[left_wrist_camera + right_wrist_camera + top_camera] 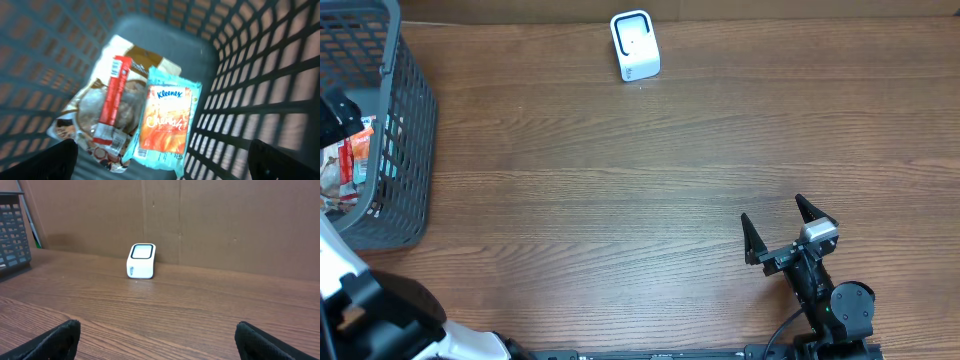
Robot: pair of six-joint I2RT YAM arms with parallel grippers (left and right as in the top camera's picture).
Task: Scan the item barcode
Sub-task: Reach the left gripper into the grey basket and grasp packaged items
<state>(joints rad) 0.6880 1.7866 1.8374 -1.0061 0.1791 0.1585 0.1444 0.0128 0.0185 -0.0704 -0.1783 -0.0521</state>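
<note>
Wood tabletop (pixel 620 200) scene. Left claw (pixel 165 167) spread and empty over basket (pixel 415 120) at left; right claw (pixel 772 210) spread, near right. I'd drop on tissue pack (pixel 166 120) inside, grip across its width, leave barcode side free for scanner (pixel 635 46), far centre. Count: 1 basket, 1 scanner, 1 tissue pack, 1 red stick (pixel 112 95); other wrappers unclear.

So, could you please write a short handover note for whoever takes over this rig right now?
Left gripper: open, empty, poised over the grey plastic mesh basket, above the orange-and-teal Kleenex tissue pack and the clear snack packet with a red strip.
Right gripper: open, empty, low over the wooden table, facing the white box-shaped barcode scanner.
Done: nothing grasped, nothing scanned.
Left: pick one item, carry it to the scanner, present its barcode.
</note>
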